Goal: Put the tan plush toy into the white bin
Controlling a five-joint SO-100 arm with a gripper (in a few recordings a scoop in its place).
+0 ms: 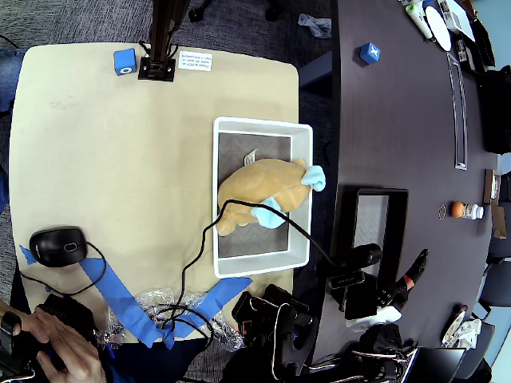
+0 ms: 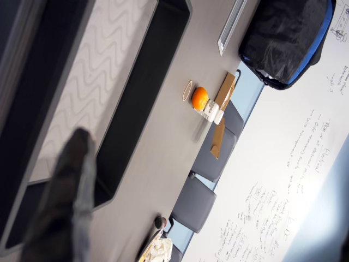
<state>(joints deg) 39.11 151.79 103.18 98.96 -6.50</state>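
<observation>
The tan plush toy lies inside the white bin in the overhead view, with its light blue paws toward the bin's right rim and its white tag on the grey bottom. My black gripper is off to the right over the dark table, well apart from the bin, near the front end of a black tray. In the wrist view one dark blurred finger shows at the lower left beside that tray, with nothing held. The jaws' spacing is unclear.
A black cable runs across the bin's middle, over the plush toy. On the tan table lie a mouse, blue tape strips and a blue cube. An orange and a small bottle stand on the dark table. A person's hand is at the lower left.
</observation>
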